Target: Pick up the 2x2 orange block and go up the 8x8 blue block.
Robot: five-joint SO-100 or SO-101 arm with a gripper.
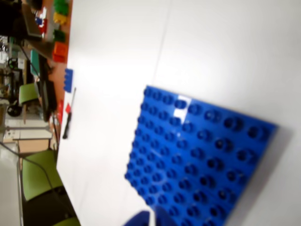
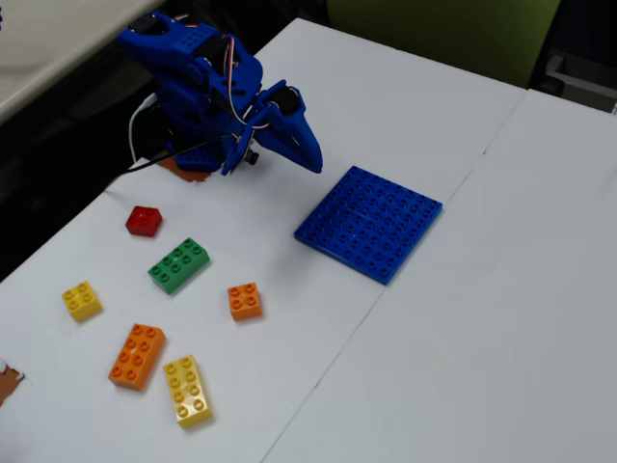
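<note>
The 2x2 orange block (image 2: 245, 301) lies on the white table, left of and nearer than the 8x8 blue block (image 2: 369, 223), a flat studded baseplate. The baseplate also fills the lower right of the wrist view (image 1: 197, 160). My blue gripper (image 2: 310, 160) hangs above the table just left of the baseplate's far corner, well away from the orange block. Its jaws look closed with nothing between them. In the wrist view only a blurred blue tip of the gripper (image 1: 146, 219) shows at the bottom edge. The orange block is out of the wrist view.
Other bricks lie left of the orange block: a red square (image 2: 144, 221), a green long one (image 2: 179, 264), a yellow square (image 2: 82, 300), a long orange one (image 2: 137, 355) and a long yellow one (image 2: 188, 390). The table's edge runs along the left.
</note>
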